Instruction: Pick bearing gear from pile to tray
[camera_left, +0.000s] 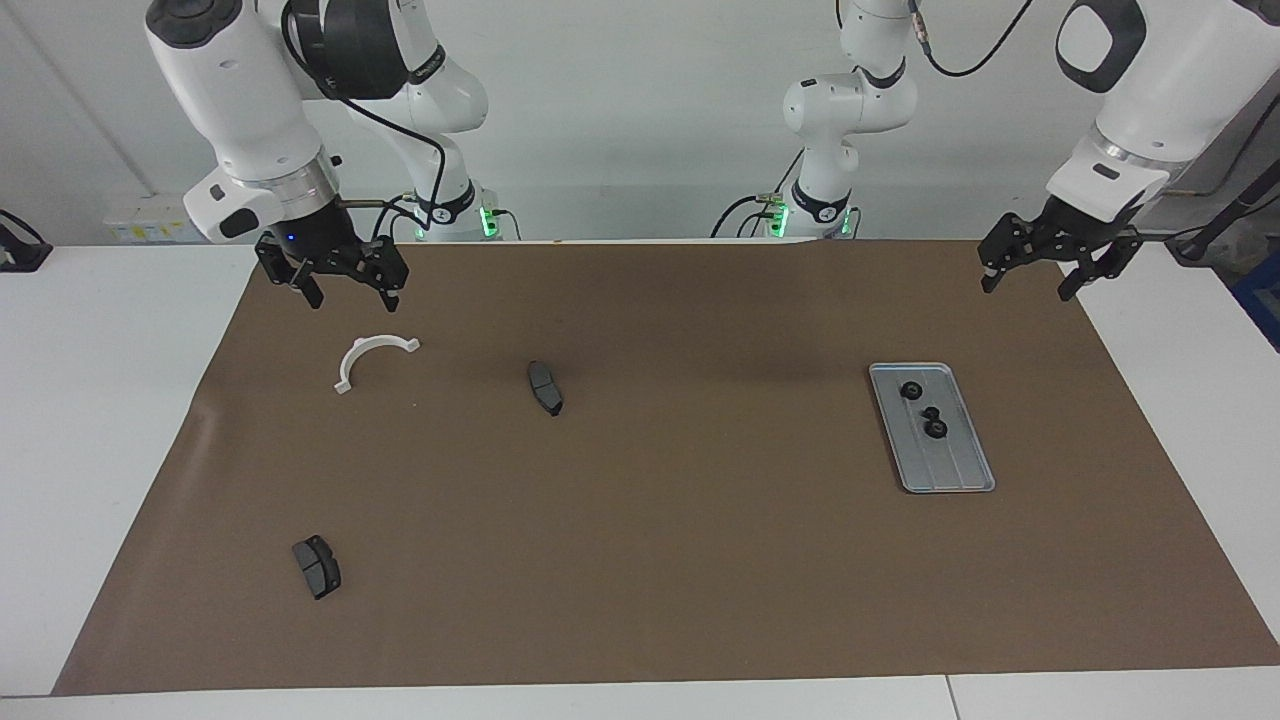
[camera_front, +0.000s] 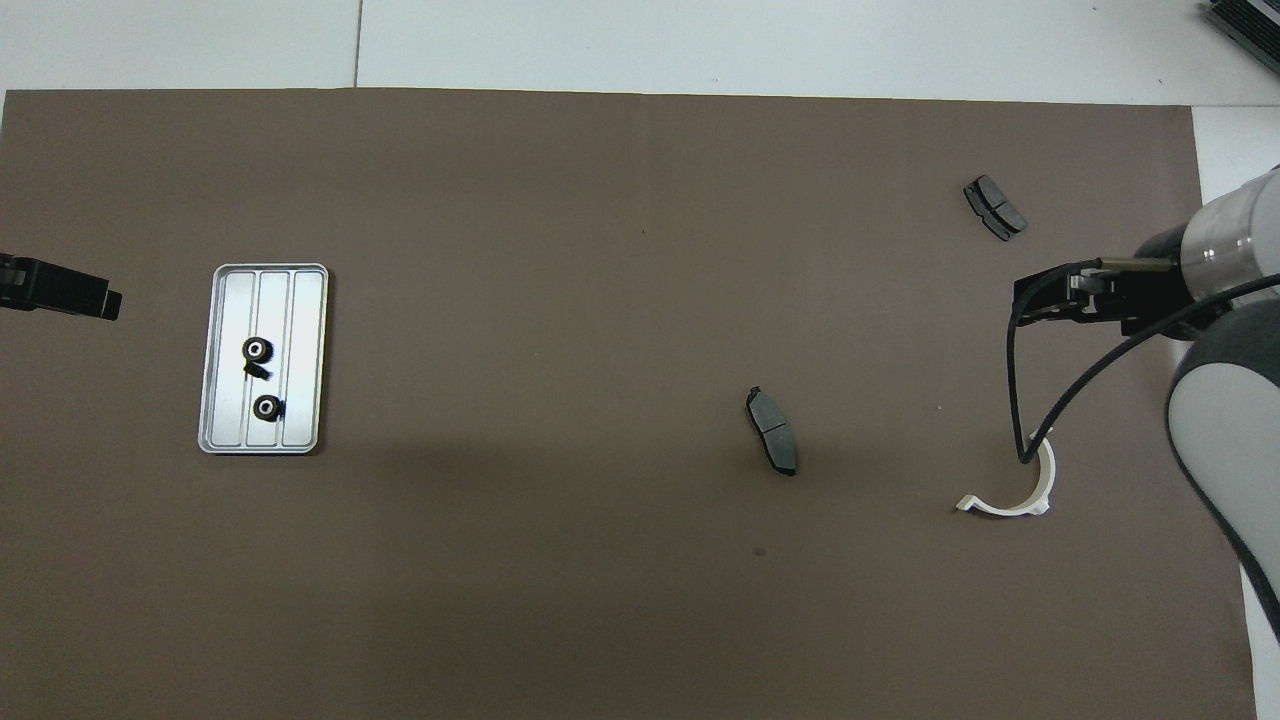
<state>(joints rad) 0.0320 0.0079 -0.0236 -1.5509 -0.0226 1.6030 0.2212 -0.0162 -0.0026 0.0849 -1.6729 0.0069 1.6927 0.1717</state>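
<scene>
The silver tray (camera_left: 950, 465) lies toward the left arm's end of the table and also shows in the overhead view (camera_front: 300, 330). Small black round gears (camera_left: 912, 390) (camera_front: 258, 349) lie in it. Of the pile, a white half-ring (camera_left: 375, 341) (camera_front: 1010, 509) and two dark grey pads (camera_left: 545, 387) (camera_left: 317, 566) lie scattered on the mat. My right gripper (camera_left: 350, 293) (camera_front: 1025, 300) is open and empty, raised over the mat beside the half-ring. My left gripper (camera_left: 1028, 284) (camera_front: 100, 300) is open and empty, raised over the mat's edge by the tray.
A brown mat (camera_left: 700, 550) covers most of the white table. One pad (camera_front: 772, 430) lies mid-mat, the other (camera_front: 995, 207) farther from the robots at the right arm's end. A black cable (camera_front: 1015, 400) hangs from the right arm over the half-ring.
</scene>
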